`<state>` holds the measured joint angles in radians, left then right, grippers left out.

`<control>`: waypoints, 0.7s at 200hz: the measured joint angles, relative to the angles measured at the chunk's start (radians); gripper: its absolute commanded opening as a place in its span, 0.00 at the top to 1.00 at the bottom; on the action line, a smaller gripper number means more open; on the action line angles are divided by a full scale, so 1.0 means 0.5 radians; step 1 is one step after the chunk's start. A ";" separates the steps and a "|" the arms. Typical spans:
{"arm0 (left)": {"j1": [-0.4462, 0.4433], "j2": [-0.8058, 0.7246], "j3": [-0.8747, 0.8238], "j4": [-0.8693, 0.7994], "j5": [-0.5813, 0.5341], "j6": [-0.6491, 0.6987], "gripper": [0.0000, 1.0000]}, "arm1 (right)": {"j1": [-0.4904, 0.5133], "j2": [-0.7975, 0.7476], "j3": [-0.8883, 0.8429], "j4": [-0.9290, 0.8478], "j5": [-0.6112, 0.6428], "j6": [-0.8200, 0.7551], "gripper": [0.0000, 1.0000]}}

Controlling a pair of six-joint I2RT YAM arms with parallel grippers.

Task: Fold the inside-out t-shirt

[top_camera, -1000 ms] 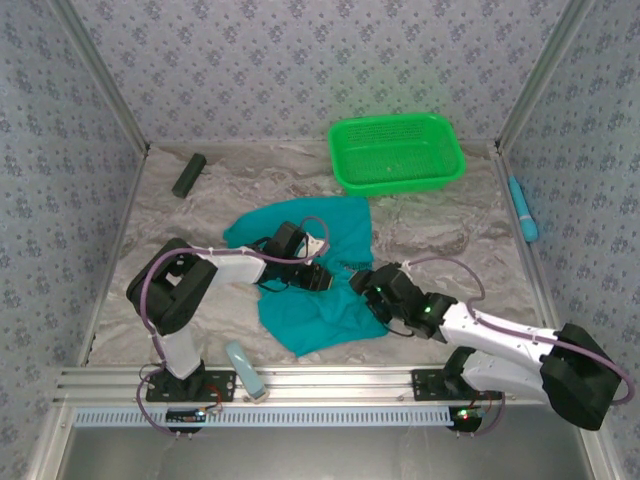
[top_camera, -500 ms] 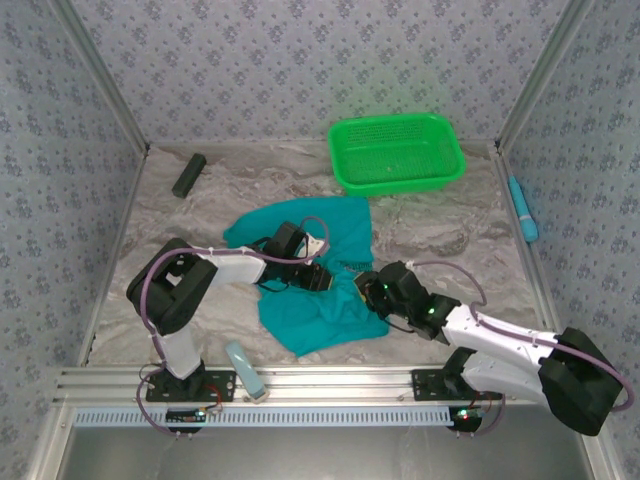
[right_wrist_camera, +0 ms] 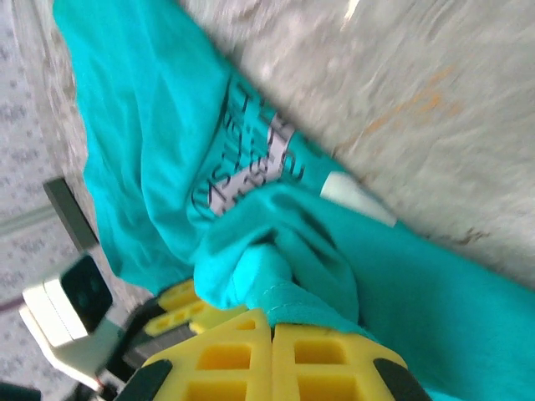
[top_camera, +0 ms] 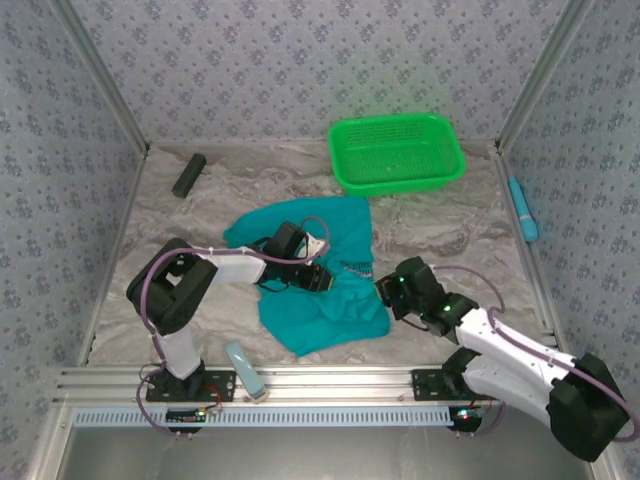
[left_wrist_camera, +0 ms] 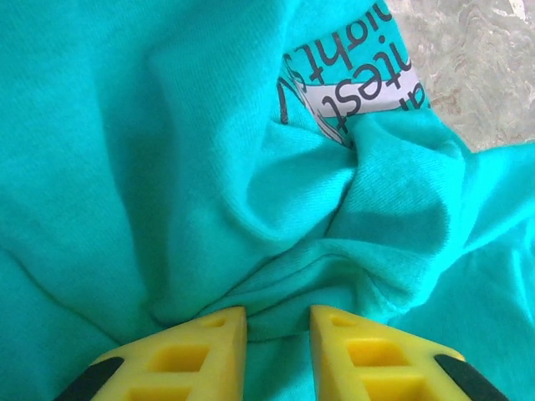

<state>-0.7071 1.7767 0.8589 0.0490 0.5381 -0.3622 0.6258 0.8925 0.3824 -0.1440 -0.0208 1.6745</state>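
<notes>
While it lies crumpled near the middle of the table (top_camera: pixel 440 225), a little toward the near edge, the teal t-shirt (top_camera: pixel 318 322) is held by the right arm only. From above it reads as an uneven heap: a broad flap spreads toward the far edge, and a bunched lobe hangs toward the near edge.

The left gripper (top_camera: pixel 322 278) reaches in from the left and sits on the middle of the cloth. In its wrist view, the two yellow fingers (left_wrist_camera: pixel 201 351) stand a narrow gap apart, with no fabric caught between them. Wrinkles run out from that spot. Just beyond it is a white print (left_wrist_camera: pixel 351 79) with grey lettering (partly folded under, so the words cannot be read).

The right gripper (top_camera: pixel 385 290) comes in from the right and meets the t-shirt at its right border. In its wrist view, the yellow fingers (right_wrist_camera: pixel 221 355) are pressed together, clamped on a rolled fold of cloth at their tips. A small white tag (right_wrist_camera: pixel 358 199) shows at the cloth's edge against the bare table.

A green mesh basket (top_camera: pixel 397 152) stands near the far right corner, almost touching the t-shirt. A dark block (top_camera: pixel 188 174) lies near the far left corner.
</notes>
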 measured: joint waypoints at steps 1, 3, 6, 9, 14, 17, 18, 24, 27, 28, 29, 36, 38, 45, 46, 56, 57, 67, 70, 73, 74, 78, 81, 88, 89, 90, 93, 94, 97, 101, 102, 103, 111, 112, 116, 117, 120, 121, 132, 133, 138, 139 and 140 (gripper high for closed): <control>0.000 0.000 0.000 -0.001 0.001 0.002 0.73 | -0.007 -0.002 -0.001 -0.003 -0.005 0.001 0.94; 0.000 0.000 0.000 -0.001 0.001 0.006 0.73 | -0.025 -0.009 -0.002 -0.009 -0.014 -0.001 0.93; 0.000 0.000 0.000 -0.002 0.002 0.014 0.73 | -0.057 -0.019 -0.005 -0.018 -0.024 -0.002 0.91; 0.000 0.000 0.000 -0.004 0.004 0.020 0.72 | -0.088 -0.027 -0.008 -0.024 -0.037 -0.007 0.90; -0.002 0.000 0.002 -0.010 0.014 0.040 0.72 | -0.137 -0.040 -0.014 -0.037 -0.060 -0.014 0.88; -0.003 0.000 0.005 -0.015 0.018 0.047 0.71 | -0.164 -0.045 -0.016 -0.045 -0.072 -0.014 0.88; -0.005 0.000 0.006 -0.021 0.021 0.056 0.71 | -0.170 -0.045 -0.017 -0.046 -0.075 -0.015 0.88; -0.013 -0.001 0.018 -0.045 0.032 0.080 0.71 | -0.229 -0.049 -0.020 -0.060 -0.106 -0.028 0.86; -0.020 -0.001 0.027 -0.060 0.034 0.098 0.71 | -0.253 -0.049 -0.021 -0.066 -0.116 -0.032 0.86; -0.021 -0.001 0.029 -0.064 0.034 0.098 0.71 | -0.265 -0.048 -0.021 -0.068 -0.126 -0.037 0.85; -0.025 -0.001 0.033 -0.069 0.035 0.102 0.71 | -0.271 -0.048 -0.021 -0.068 -0.130 -0.039 0.85; -0.047 -0.004 0.055 -0.107 0.039 0.134 0.70 | -0.324 -0.048 -0.022 -0.082 -0.159 -0.053 0.81; -0.056 -0.005 0.062 -0.118 0.040 0.145 0.70 | -0.339 -0.048 -0.022 -0.087 -0.166 -0.056 0.80; -0.089 -0.016 0.086 -0.159 0.043 0.181 0.70 | -0.382 -0.048 -0.022 -0.098 -0.198 -0.073 0.73; -0.093 -0.017 0.088 -0.164 0.044 0.184 0.70 | -0.391 -0.048 -0.022 -0.103 -0.204 -0.076 0.72; -0.137 -0.041 0.115 -0.208 0.055 0.224 0.70 | -0.436 -0.048 -0.022 -0.126 -0.249 -0.117 0.62; -0.143 -0.045 0.118 -0.214 0.056 0.228 0.70 | -0.438 -0.048 -0.022 -0.127 -0.251 -0.115 0.61; -0.183 -0.082 0.134 -0.240 0.068 0.265 0.70 | -0.454 -0.048 -0.023 -0.155 -0.303 -0.147 0.54; -0.194 -0.094 0.138 -0.248 0.072 0.275 0.70 | -0.458 -0.048 -0.022 -0.163 -0.315 -0.165 0.52; -0.204 -0.107 0.140 -0.254 0.073 0.282 0.70 | -0.458 -0.049 -0.022 -0.173 -0.328 -0.172 0.51; -0.209 -0.113 0.140 -0.256 0.076 0.288 0.70 | -0.458 -0.049 -0.022 -0.178 -0.336 -0.177 0.51; -0.219 -0.130 0.141 -0.259 0.079 0.294 0.70 | -0.458 -0.050 -0.022 -0.193 -0.357 -0.193 0.48; -0.227 -0.141 0.141 -0.264 0.083 0.305 0.70 | -0.458 -0.052 -0.022 -0.210 -0.375 -0.215 0.47; -0.240 -0.167 0.143 -0.272 0.085 0.317 0.70 | -0.455 -0.054 -0.021 -0.248 -0.409 -0.261 0.45; -0.240 -0.169 0.143 -0.272 0.086 0.317 0.70 | -0.455 -0.054 -0.021 -0.252 -0.412 -0.266 0.45; -0.242 -0.175 0.143 -0.272 0.088 0.320 0.70 | -0.455 -0.054 -0.021 -0.255 -0.413 -0.270 0.45; -0.246 -0.180 0.143 -0.271 0.091 0.323 0.70 | -0.449 -0.054 -0.021 -0.272 -0.425 -0.282 0.45; -0.246 -0.182 0.143 -0.272 0.091 0.323 0.70 | -0.446 -0.054 -0.019 -0.282 -0.432 -0.297 0.45; -0.248 -0.188 0.144 -0.271 0.091 0.328 0.70 | -0.441 -0.054 -0.017 -0.298 -0.439 -0.315 0.44; -0.249 -0.194 0.144 -0.269 0.091 0.328 0.70 | -0.427 -0.053 -0.011 -0.327 -0.450 -0.343 0.45; -0.249 -0.194 0.144 -0.269 0.091 0.328 0.70 | -0.425 -0.053 -0.010 -0.333 -0.451 -0.349 0.45; -0.249 -0.195 0.144 -0.269 0.091 0.329 0.70 | -0.420 -0.053 -0.008 -0.342 -0.455 -0.356 0.45; -0.253 -0.195 0.143 -0.264 0.090 0.328 0.70 | -0.381 -0.053 0.005 -0.383 -0.466 -0.397 0.47; -0.253 -0.195 0.143 -0.262 0.090 0.327 0.70 | -0.372 -0.053 0.005 -0.388 -0.469 -0.404 0.48; -0.255 -0.195 0.143 -0.260 0.090 0.328 0.70 | -0.352 -0.053 0.010 -0.395 -0.473 -0.416 0.49; -0.255 -0.195 0.143 -0.260 0.090 0.327 0.70 | -0.343 -0.053 0.011 -0.399 -0.477 -0.422 0.49; -0.256 -0.195 0.141 -0.256 0.090 0.327 0.70 | -0.325 -0.053 0.014 -0.400 -0.482 -0.438 0.50; -0.257 -0.195 0.139 -0.253 0.089 0.327 0.70 | -0.320 -0.053 0.014 -0.401 -0.483 -0.438 0.51; -0.263 -0.195 0.130 -0.223 0.089 0.320 0.70 | -0.265 -0.043 0.021 -0.394 -0.510 -0.462 0.54; -0.264 -0.195 0.130 -0.220 0.090 0.320 0.70 | -0.258 -0.040 0.023 -0.394 -0.511 -0.468 0.54; -0.270 -0.195 0.120 -0.194 0.090 0.319 0.70 | -0.242 -0.029 0.028 -0.392 -0.519 -0.468 0.56; -0.272 -0.195 0.117 -0.191 0.091 0.320 0.70 | -0.237 -0.024 0.031 -0.392 -0.521 -0.475 0.56; -0.274 -0.195 0.114 -0.185 0.091 0.320 0.70 | -0.233 -0.021 0.032 -0.392 -0.522 -0.475 0.56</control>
<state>-0.8440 1.6791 0.9161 -0.0437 0.5835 -0.2024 0.5091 0.8818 0.3985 -0.3401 -0.2817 1.4368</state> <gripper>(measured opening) 0.303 0.467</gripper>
